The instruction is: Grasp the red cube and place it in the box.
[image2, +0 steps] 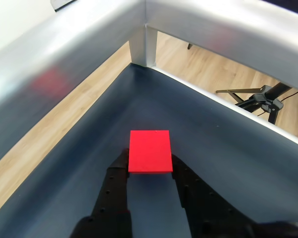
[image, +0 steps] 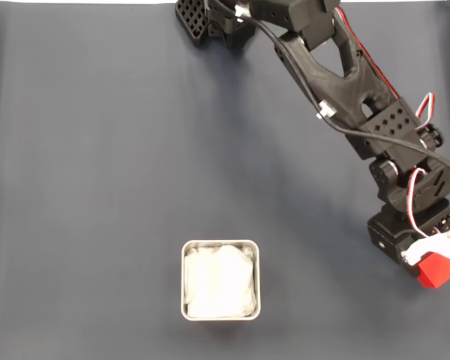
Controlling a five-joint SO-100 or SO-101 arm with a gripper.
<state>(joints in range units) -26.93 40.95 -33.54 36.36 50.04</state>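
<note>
Near the mat's right edge, your gripper (image2: 150,166) pinches the red cube (image: 437,271), well apart from the box (image: 220,244).

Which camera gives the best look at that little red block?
The wrist view: the red cube sits large and centred, one full face showing, with a black finger pressed against each side. In the fixed view the red cube is small, at the right edge, partly tucked under the arm's end.
</note>
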